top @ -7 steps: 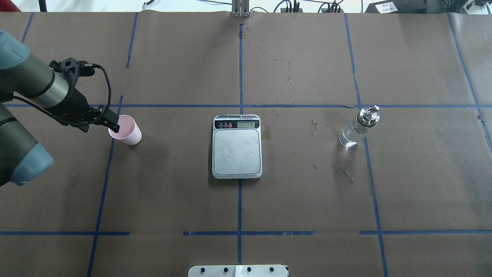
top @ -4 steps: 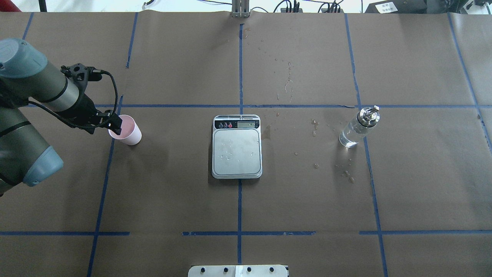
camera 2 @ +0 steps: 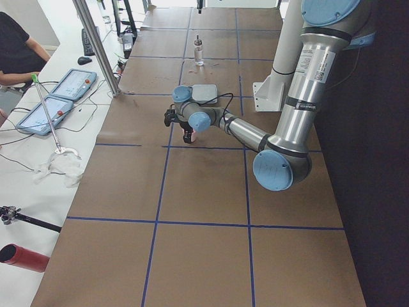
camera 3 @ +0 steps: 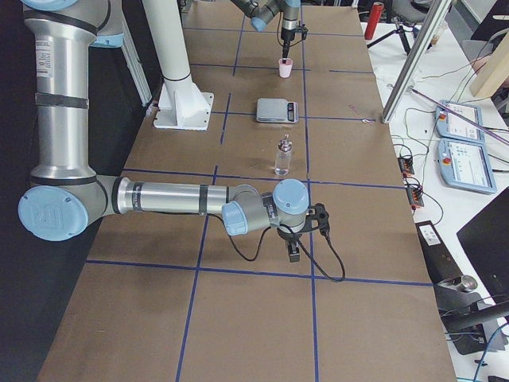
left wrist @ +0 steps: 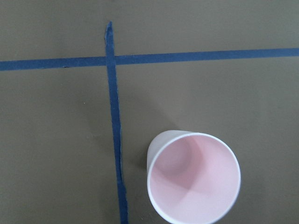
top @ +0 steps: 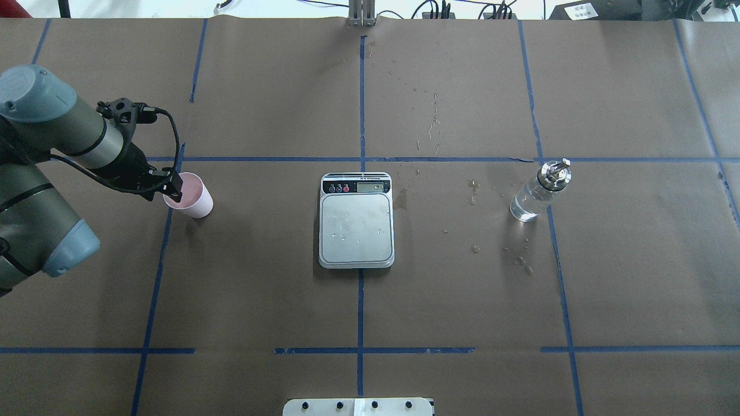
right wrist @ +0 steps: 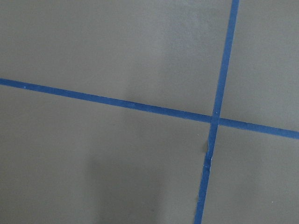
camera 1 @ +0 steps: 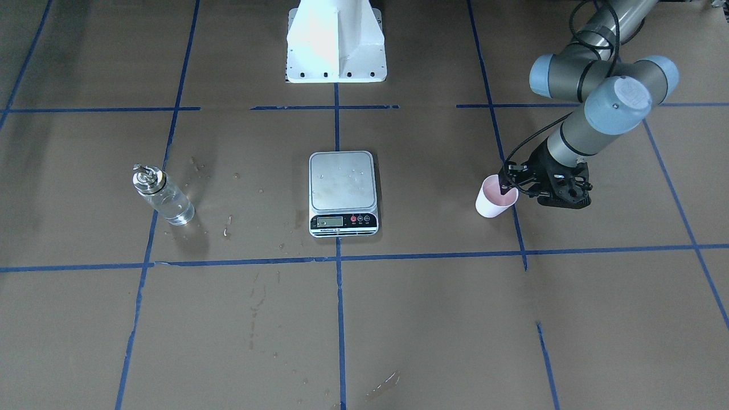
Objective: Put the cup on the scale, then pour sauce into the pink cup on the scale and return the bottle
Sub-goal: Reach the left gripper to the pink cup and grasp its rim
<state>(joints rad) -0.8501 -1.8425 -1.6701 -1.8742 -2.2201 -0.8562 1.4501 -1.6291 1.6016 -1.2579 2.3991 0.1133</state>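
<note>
While the cup [top: 195, 201] stands upright on the worktop [top: 462, 300] toward its left end, about midway between the robot-side edge and the far edge, you have the left claw [top: 175, 187] right at its rim, on the side that faces that end. From the front-facing camera one dark finger [camera 1: 503, 185] seems to dip inside the cup's mouth, but you cannot tell from any view whether the jaws pinch the cup wall or merely straddle it. Your left wrist camera looks straight down into the pink inside of the cup, which sits just beside a blue tape line [left wrist: 114, 116]. The scale [top: 356, 222] lies flat at the middle of the worktop, well apart from the cup, its black display strip turned to the far edge and a few droplets on its silver platform. The bottle [top: 536, 193] stands upright toward the right end, about level with that strip, with the clear sauce [top: 525, 207] showing through its glass and spilled drops [top: 474, 248] on the paper between it and the scale. The right claw [camera 3: 293, 251] points down near the worktop's right end, well apart from the bottle; only the side cameras show it, so you cannot tell how far open it is.
</note>
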